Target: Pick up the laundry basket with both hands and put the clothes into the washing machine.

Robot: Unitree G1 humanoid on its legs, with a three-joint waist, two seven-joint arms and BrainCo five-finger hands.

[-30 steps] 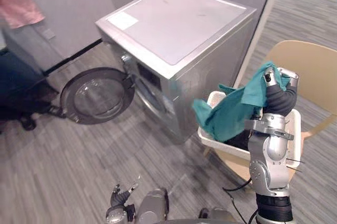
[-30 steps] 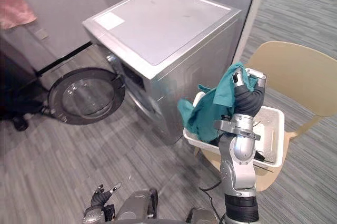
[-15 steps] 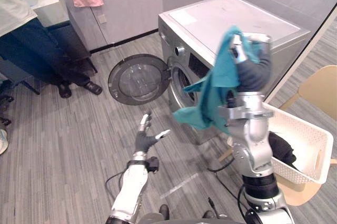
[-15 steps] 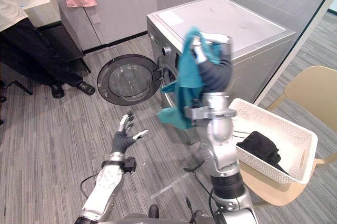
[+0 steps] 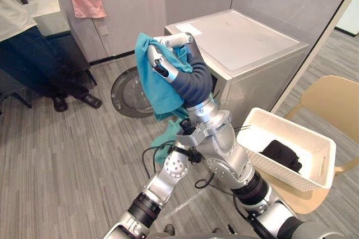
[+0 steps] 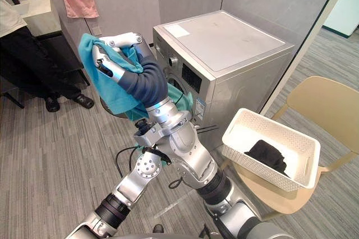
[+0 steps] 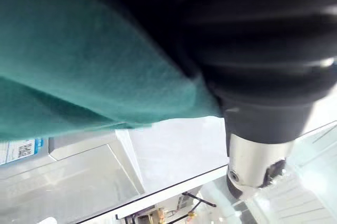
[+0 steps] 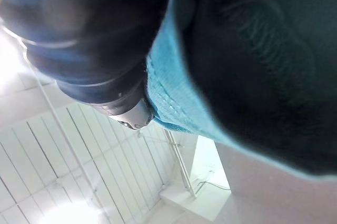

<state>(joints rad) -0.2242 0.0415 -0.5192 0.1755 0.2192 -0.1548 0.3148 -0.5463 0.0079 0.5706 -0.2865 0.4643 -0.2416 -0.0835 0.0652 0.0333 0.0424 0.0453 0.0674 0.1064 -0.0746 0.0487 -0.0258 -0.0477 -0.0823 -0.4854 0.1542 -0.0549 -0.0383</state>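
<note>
Gripping the teal cloth (image 5: pixel 150 84) tight, the right hand (image 5: pixel 164 66) is up high centre-left, and the washing machine (image 5: pixel 241 48) front is lower down, right behind it.

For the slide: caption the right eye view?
Right hand holds teal garment up before the washing machine; laundry basket sits on chair.

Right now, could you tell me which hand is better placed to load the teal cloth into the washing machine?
Probably the right hand: its fingers are curled round the teal cloth, held up before the washing machine, whose door stands open.
</note>
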